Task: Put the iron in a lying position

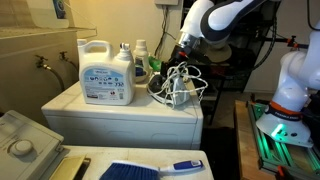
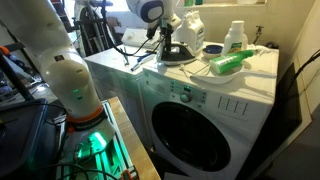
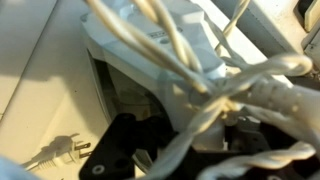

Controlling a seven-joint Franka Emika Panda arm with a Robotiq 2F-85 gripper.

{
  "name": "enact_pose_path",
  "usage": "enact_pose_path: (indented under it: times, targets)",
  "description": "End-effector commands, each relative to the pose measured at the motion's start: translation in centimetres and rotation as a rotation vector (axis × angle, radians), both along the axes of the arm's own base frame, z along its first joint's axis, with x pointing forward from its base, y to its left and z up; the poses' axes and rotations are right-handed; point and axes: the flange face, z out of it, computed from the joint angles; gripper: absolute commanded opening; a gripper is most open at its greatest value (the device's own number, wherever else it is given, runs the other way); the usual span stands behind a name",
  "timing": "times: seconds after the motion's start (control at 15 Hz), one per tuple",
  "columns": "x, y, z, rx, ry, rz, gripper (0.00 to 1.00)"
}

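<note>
Starting at the left in an exterior view, a large white plastic detergent jug with a blue label [image 1: 107, 73] stands on the white front-loading washing machine [image 1: 120, 118], near its back edge. Just right of it are two smaller white bottles [image 1: 133, 55], upright, close together. Next comes a green plastic bottle [image 1: 155, 68], which lies on its side.

Right of that, towards the machine's right edge, sits the white and grey iron w/ its white cord [image 1: 180, 87] looped loosely around and over it. The cord hides most of the body, so can't tell if it's on its heel or flat.

The black Robotiq gripper [image 1: 183, 60] is directly above the iron, reaching down from the white arm [image 1: 215, 18], tips right at the iron's upper part.

In the wrist view the iron's pale body [image 3: 140, 60] fills the frame w/ cord strands across it. One black finger [image 3: 115, 150] sits against its lower edge, and a white plug [image 3: 65, 150] lies on the top at left. Can't tell whether the fingers are clamped on the iron or loose.
</note>
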Motion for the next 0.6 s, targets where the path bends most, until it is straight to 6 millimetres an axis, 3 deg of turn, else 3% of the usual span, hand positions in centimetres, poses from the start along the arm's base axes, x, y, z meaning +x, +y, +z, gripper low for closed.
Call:
enact_pose_path:
  times: [0.0,0.2,0.4,0.53]
  targets:
    - [-0.6,-0.8,3.3,-0.013,-0.011,-0.052,0.55]
    - [-0.9,-1.6,4.8,-0.077,0.023,-0.108,0.78]
    - [-1.4,-2.2,8.1,-0.147,0.06,-0.161,0.99]
    - [-2.0,-2.4,10.4,-0.181,0.081,-0.181,1.0]
